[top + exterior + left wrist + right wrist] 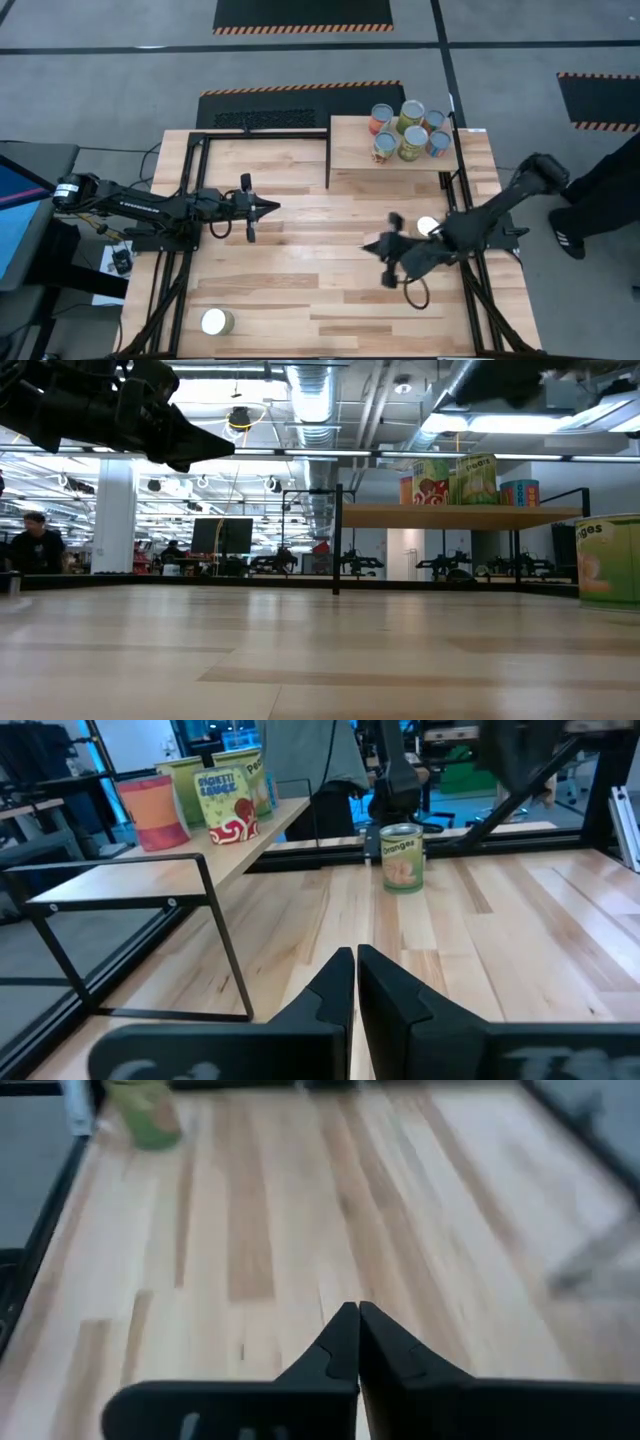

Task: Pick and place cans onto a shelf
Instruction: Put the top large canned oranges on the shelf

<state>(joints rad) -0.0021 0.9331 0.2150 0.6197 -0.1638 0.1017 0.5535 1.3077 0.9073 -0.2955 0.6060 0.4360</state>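
Observation:
The light-wood shelf [350, 150] stands at the table's far right and bears several cans [405, 130]; they also show in the low view [460, 480] and in the left wrist view [220, 800]. A green "Oranges" can [428, 227] stands upright on the table beside my right arm; it also shows in the left wrist view [403, 858] and the low view [608, 560]. Another can [216, 321] stands near the front left; it also shows in the right wrist view [148, 1115]. My left gripper [270, 208] is shut and empty above the table's left middle. My right gripper [370, 246] is shut and empty over the table's middle.
Black frame rails [185, 250] run along the table's left and right sides [470, 290]. The shelf's thin black legs [225, 935] stand on the table. A person [600, 190] stands off the table's right edge. Bare planks [320, 290] lie between the two arms.

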